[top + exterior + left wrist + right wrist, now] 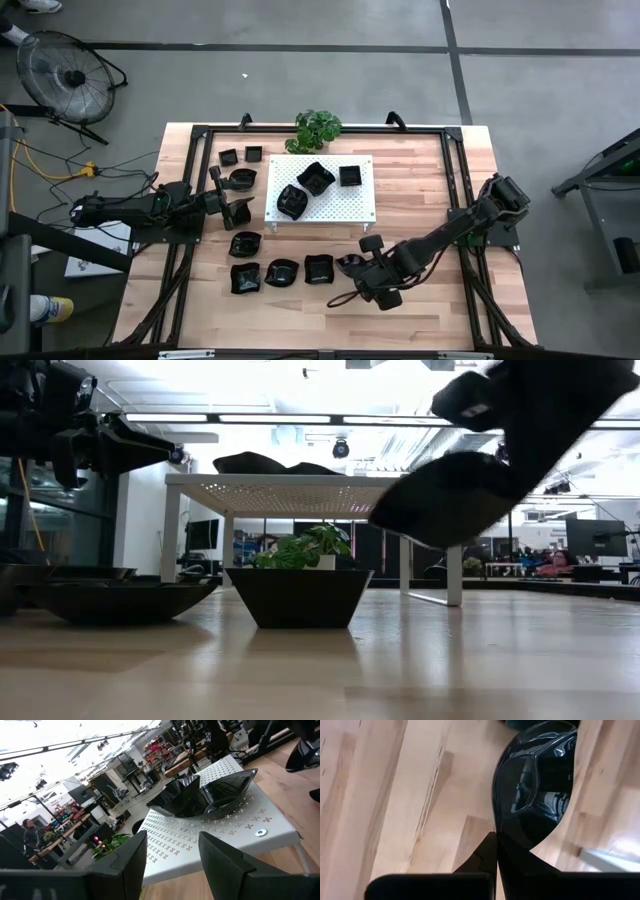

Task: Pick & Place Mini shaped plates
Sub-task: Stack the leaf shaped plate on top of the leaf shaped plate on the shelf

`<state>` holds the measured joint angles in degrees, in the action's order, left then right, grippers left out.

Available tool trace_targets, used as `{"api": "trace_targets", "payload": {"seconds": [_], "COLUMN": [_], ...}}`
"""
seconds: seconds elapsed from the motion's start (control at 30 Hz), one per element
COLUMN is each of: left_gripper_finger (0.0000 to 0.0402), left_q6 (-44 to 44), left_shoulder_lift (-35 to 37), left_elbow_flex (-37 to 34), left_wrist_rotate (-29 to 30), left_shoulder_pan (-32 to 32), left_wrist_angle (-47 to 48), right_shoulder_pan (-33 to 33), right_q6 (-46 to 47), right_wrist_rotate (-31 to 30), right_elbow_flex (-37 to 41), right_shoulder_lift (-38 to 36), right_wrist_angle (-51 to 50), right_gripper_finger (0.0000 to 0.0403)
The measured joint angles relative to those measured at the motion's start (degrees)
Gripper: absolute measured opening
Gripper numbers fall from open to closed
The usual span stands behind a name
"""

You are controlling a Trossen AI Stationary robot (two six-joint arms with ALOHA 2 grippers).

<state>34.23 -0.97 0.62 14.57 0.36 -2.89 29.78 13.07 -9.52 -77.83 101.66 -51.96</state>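
High view looks down on my wooden table (pixel 420 190), with a white board (pixel 330 205) raised on legs at its middle. Three plates (pixel 317 178) already sit on the board, likely the drop-off spot. More plates (pixel 284 271) lie in a row on the table in front of it, and a few small ones (pixel 240 155) wait near the far left corner beside a plant (pixel 318 127).

My right gripper (pixel 352 268) hangs at the right end of that row, clamped on one plate (pixel 535 785). It grips the rim edge-on, so the dish is tilted and off the wood, probably ready to carry to the board.

My left gripper (pixel 170 857) hovers just left of the board with its fingers apart, holding nothing. It faces the plates on the board, perhaps waiting its turn.
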Motion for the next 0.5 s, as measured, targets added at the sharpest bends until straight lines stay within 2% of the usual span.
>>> {"api": "trace_targets", "payload": {"seconds": [0.33,0.5], "left_gripper_finger": [0.0175,0.0175], "left_q6": [0.0,0.0], "left_shoulder_lift": [-0.01,-0.01], "left_elbow_flex": [0.0,0.0], "left_wrist_rotate": [0.02,0.04], "left_shoulder_pan": [0.0,0.0], "left_wrist_angle": [0.02,0.02], "right_shoulder_pan": [-2.41,-3.48], "right_q6": [-4.84,-8.0], "right_wrist_rotate": [-1.65,-4.54], "right_elbow_flex": [-4.63,-8.95], "right_shoulder_lift": [-0.02,1.11], "right_wrist_angle": [-0.13,-0.23], "right_gripper_finger": [0.0,0.0]}}
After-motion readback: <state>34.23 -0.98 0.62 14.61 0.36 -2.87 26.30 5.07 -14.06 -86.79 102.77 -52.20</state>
